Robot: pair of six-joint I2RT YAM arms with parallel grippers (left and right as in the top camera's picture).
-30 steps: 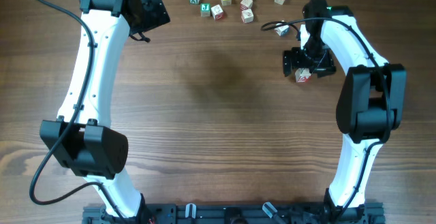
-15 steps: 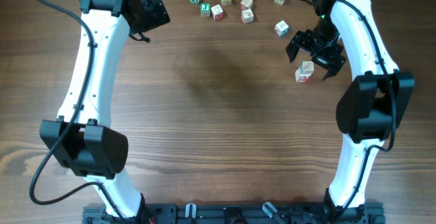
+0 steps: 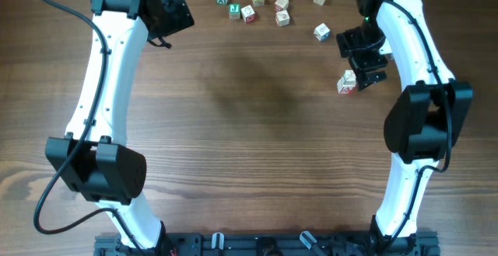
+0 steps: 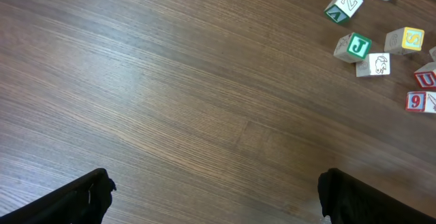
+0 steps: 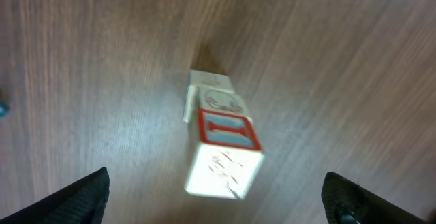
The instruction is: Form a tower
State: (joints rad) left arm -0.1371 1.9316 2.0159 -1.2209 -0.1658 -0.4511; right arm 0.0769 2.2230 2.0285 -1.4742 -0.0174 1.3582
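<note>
Right gripper [image 3: 362, 57]: jaws spread wide, holding nothing — close by the tower.
Tower [image 5: 222, 141]: short cube stack, red-printed side, standing on the table [image 3: 249, 131].
Left gripper [image 4: 214, 200]: wide open, empty — over wood.
Loose cubes [image 3: 282, 3]: scattered beyond.

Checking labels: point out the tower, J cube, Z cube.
tower [image 5: 228, 130], right wrist view, red side face.
J cube [image 4: 358, 45], left wrist view, green J face.
Z cube [image 4: 349, 3], left wrist view, Z face.
</note>
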